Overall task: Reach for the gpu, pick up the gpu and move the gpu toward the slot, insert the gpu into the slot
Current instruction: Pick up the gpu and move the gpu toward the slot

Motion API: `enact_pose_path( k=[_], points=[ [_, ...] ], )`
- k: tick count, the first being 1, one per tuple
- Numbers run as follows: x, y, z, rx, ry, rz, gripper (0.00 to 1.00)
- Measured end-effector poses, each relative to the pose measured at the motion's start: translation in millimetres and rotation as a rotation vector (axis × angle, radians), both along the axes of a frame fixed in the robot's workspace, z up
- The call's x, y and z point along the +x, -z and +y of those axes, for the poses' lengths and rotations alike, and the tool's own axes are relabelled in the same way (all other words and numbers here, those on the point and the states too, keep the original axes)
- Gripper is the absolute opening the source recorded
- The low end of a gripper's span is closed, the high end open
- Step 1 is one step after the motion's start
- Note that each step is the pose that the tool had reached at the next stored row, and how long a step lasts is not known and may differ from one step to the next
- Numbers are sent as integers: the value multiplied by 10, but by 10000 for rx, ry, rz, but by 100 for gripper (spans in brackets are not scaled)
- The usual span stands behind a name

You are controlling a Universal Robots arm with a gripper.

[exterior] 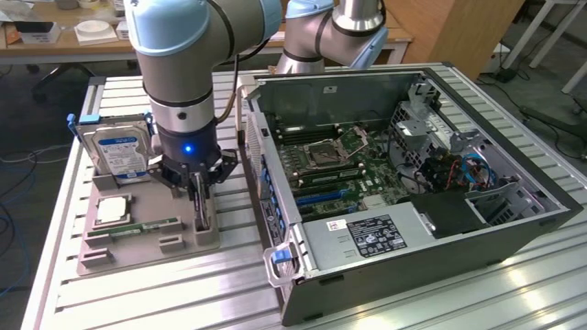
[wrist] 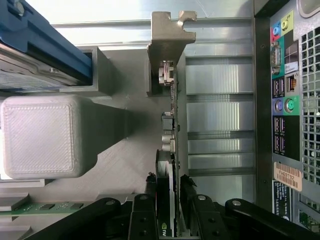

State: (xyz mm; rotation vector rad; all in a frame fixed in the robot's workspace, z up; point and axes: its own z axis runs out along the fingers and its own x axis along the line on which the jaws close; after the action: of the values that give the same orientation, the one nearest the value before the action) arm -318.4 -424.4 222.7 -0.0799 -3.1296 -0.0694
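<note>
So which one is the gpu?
Find the grey tray beside the open computer case. The gpu is the thin dark card standing on edge under the gripper. Its neighbour, the hard drive, is boxy with a blue label.

You have the holder [exterior: 137,254] at the exterior view's left and the computer case [exterior: 413,227] at its right, both on the table [exterior: 183,299].
Your hard drive [exterior: 119,151] stands at the holder's back; the gpu [exterior: 203,214] stands on edge along its case side, under the gripper [exterior: 196,191].
</note>
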Motion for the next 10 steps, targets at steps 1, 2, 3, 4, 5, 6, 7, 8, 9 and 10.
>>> enact_pose_path(
  k=[1, 2, 3, 4, 5, 6, 7, 8, 9, 10],
  points=[
    [0, 0, 0, 1, 0, 0, 33],
    [0, 0, 0, 1, 1, 0, 33],
    [3, 0, 0, 2, 0, -1, 33],
    [3, 0, 0, 2, 0, 0, 33],
    [3, 0, 0, 2, 0, 0, 33],
    [3, 0, 0, 2, 0, 0, 33],
    [3, 0, 0, 2, 0, 0, 33],
    [3, 0, 0, 2, -1, 2, 31],
    [3, 0, 0, 2, 0, 1, 27],
    [3, 0, 0, 1, 0, 1, 27]
  ],
)
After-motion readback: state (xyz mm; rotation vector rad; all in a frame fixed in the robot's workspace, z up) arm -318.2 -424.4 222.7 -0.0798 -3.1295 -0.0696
